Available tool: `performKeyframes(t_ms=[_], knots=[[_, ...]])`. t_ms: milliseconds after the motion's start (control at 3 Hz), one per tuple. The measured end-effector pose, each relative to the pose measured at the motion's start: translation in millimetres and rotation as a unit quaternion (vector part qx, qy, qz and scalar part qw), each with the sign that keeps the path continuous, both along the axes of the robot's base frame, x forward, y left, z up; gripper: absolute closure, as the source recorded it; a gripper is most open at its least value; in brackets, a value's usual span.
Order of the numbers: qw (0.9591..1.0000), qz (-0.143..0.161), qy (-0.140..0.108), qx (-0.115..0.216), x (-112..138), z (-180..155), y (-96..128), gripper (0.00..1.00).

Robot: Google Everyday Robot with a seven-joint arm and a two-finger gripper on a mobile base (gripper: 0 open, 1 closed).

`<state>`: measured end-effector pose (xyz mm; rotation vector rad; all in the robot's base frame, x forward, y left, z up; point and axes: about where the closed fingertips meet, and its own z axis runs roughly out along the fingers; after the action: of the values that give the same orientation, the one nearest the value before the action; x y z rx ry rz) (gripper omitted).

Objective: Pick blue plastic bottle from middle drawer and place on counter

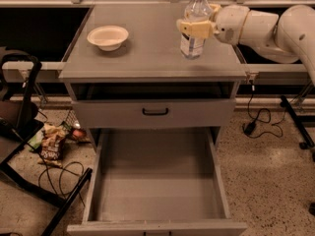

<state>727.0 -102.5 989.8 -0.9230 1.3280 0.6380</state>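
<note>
1. Speckled flooring (266, 181) surrounds a grey metal cabinet. Its counter (147, 50) is flat, smooth and slightly glossy, with a thin rim.
2. The bottle (198, 8) is held upright above the counter's right side. It is clear thin plastic with a white cap and a pale label. Its base is still above the top.
3. The gripper (194, 28) reaches in from the right, its cream fingers closed around the bottle's middle.
4. The drawer (157, 181) is pulled out below, a deep grey box with a plain floor and low walls.
5. A round, shallow cream bowl (108, 36) sits well apart to the left.
6. Likely risks:
   - If the fingers let go while the base is tilted or off the surface, the tall, light bottle could tip and roll on the slick top, perhaps over the right edge.
   - A tight squeeze on soft plastic could make it spring when freed.
   - A sideways retreat could catch it and knock it over.
</note>
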Motion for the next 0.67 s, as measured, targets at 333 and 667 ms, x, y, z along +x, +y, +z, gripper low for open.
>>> performKeyframes(t_ms=[333, 667], knots=[[0.9996, -0.011, 0.021, 0.013, 36.9, 14.9, -4.0, 1.0], [0.9976, -0.037, 0.05, 0.03, 80.8, 16.1, -8.1, 1.0]])
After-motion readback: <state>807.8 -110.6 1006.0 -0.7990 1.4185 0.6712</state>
